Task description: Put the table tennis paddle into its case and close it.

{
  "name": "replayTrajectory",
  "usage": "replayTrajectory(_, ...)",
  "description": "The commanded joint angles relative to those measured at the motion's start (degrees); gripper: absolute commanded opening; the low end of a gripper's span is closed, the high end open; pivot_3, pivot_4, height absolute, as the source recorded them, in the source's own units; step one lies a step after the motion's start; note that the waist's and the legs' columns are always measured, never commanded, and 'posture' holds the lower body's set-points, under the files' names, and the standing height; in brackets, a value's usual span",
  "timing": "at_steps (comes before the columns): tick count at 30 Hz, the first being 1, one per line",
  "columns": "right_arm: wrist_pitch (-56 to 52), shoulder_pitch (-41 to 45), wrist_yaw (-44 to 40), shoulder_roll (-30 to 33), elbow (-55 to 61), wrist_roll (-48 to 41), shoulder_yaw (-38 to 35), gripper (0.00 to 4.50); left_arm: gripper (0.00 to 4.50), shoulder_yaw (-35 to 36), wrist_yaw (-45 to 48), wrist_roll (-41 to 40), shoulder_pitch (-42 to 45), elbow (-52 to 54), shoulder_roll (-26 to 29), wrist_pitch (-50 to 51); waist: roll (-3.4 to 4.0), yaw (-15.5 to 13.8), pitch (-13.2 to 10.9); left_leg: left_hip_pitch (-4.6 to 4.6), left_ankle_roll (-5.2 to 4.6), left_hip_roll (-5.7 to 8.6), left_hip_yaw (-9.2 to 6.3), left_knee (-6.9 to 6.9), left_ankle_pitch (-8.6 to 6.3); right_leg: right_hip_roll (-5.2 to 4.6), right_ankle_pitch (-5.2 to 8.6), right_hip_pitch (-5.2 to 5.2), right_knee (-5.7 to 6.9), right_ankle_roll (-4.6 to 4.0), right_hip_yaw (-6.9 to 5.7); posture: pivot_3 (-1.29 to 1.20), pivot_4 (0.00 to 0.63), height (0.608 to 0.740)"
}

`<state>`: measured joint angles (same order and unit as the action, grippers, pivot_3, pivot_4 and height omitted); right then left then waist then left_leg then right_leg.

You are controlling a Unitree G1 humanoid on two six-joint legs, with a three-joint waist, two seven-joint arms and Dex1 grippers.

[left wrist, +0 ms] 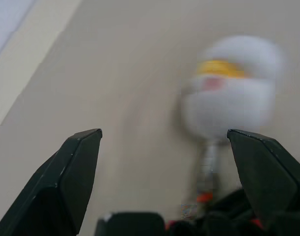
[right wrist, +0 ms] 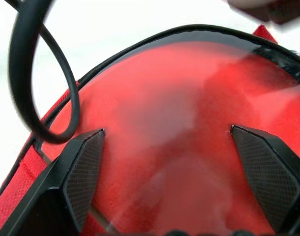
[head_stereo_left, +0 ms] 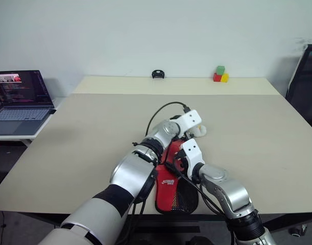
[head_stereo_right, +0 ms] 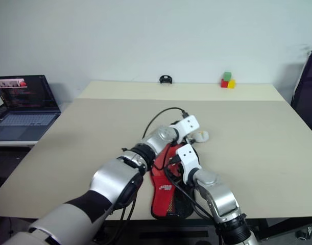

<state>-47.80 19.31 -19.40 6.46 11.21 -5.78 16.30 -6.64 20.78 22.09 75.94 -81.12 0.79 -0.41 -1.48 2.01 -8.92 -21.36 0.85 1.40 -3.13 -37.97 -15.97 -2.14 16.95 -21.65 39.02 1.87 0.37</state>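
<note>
A laptop (head_stereo_left: 20, 104) is sitting open off the table's (head_stereo_left: 94, 132) left edge. Mid-table, near the front, the left gripper (left wrist: 164, 142) is hanging spread and empty before a blurred white ball (head_stereo_left: 200, 131). Beside it, the right gripper (right wrist: 167, 142) is hovering wide over the red case (head_stereo_left: 175, 191) (paddle (right wrist: 189, 123) inside, black cable (right wrist: 37, 83) crossing). Coloured blocks (head_stereo_left: 220, 74) are sitting far right.

You have on the table (head_stereo_left: 94, 132): one red case (head_stereo_left: 172, 191), one white ball (head_stereo_left: 200, 131), three coloured blocks (head_stereo_left: 220, 74), one small black object (head_stereo_left: 157, 74); beside it, one laptop (head_stereo_left: 20, 104).
</note>
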Motion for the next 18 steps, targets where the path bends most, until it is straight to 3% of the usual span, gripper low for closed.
replayTrajectory(1,-4.3,-2.3,-1.3,1.8,-8.4,0.0,0.9,4.5,4.46,3.6,-1.3,-3.2,2.1,2.4,3.8,-0.4,0.0,0.0,0.0,0.08,0.0,-0.01,0.0,0.01,0.0,0.0,0.0,0.07,0.0,0.0,0.0,0.0,0.15,0.74)
replayTrajectory(7,-3.8,-1.5,-3.0,3.4,-9.2,-0.1,0.3,4.5,4.46,7.2,6.7,-7.6,1.9,3.9,10.4,-5.9,-0.08,-0.2,0.0,0.42,0.01,0.0,0.03,0.04,0.0,0.0,0.01,0.41,-0.04,0.02,-0.03,0.0,0.15,0.74)
replayTrajectory(11,-2.9,-0.9,-4.3,3.9,-9.5,-0.6,-0.5,4.5,4.46,9.8,24.8,-13.8,-4.0,8.2,15.2,-14.5,-0.06,-0.1,0.0,0.44,0.04,-0.03,0.05,0.05,0.0,-0.01,0.0,0.41,-0.03,0.0,-0.03,0.0,0.15,0.74)
replayTrajectory(18,-2.0,0.0,-7.9,5.1,-8.0,-3.3,-2.1,4.5,4.46,11.2,40.9,-23.3,-17.1,25.6,19.3,-10.5,-0.06,-0.2,0.1,0.43,0.02,-0.04,0.05,0.07,0.0,-0.02,-0.01,0.41,-0.05,-0.02,0.22,0.0,0.15,0.74)
